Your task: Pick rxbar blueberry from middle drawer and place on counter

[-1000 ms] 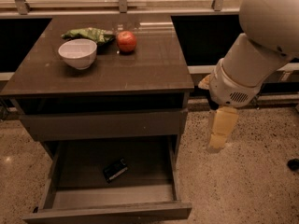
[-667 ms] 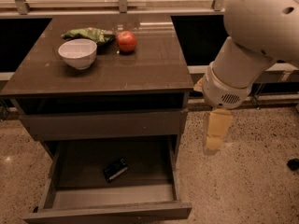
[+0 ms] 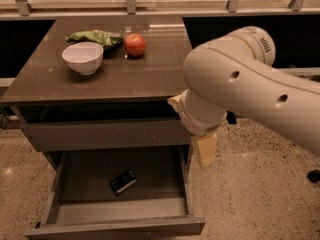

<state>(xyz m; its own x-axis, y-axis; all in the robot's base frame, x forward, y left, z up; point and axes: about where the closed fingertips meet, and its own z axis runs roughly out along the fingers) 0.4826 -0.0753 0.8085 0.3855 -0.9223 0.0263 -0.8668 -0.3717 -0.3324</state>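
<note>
Swung left since a second ago, bringing the gripper (image 3: 205,150) from well off the cabinet's right side to just beside the right wall of the middle drawer (image 3: 120,227). Hangs there below the bulky white arm (image 3: 250,84), pointing down. Is fully open. Carries nothing that shows.

Judged to be in the reach step, with nothing picked up yet. Shows the rxbar blueberry (image 3: 123,181) lying flat on the dark drawer floor, left of centre and turned at an angle, well apart from the gripper. Shows the drawer pulled out beneath a shut front panel (image 3: 100,134). Holds on the counter (image 3: 130,81) a white bowl (image 3: 83,57), a red apple (image 3: 135,44) and a green snack bag (image 3: 95,36), all toward the back left.

Next, probably: travel further left over the open box, drop between its walls, square up across the bar's narrow width, then close. Calls for care — thin, flat wrapper against the floor, easy to skid or catch by one edge only. Worth minding clearance under the panel above.
</note>
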